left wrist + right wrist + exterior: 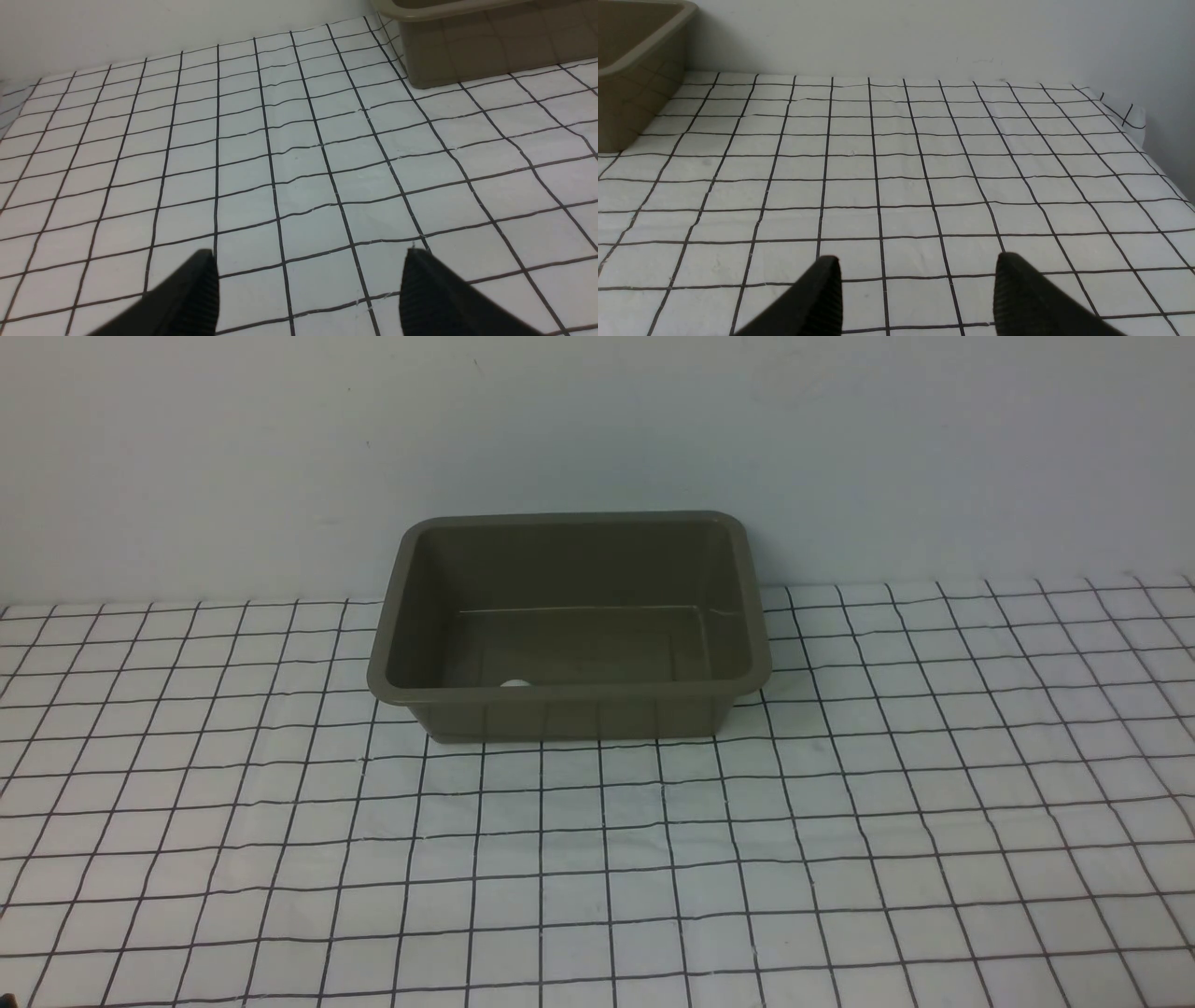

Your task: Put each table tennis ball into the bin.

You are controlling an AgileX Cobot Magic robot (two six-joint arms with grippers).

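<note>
Table tennis ball (515, 683) lies inside the bin (569, 694), down by its near wall and left of the middle in the front view; only its white top shows over the near rim, the rest hidden; whether it touches that wall, I cannot tell. Bin: olive-brown, rectangular, rounded corners, upright, open side up, standing at the far part of the table (308, 859), just in front of a pale wall (579, 420). Table surface: white with a grid of dark, slightly wavy lines. My left claw (310, 275): fingers apart, table grid visible between them, nothing held; a corner of the bin shows beyond in the left wrist view. My right claw (920, 280): fingers likewise apart, nothing between them, both dark and blurred; part of the bin shows in the right wrist view too
</note>
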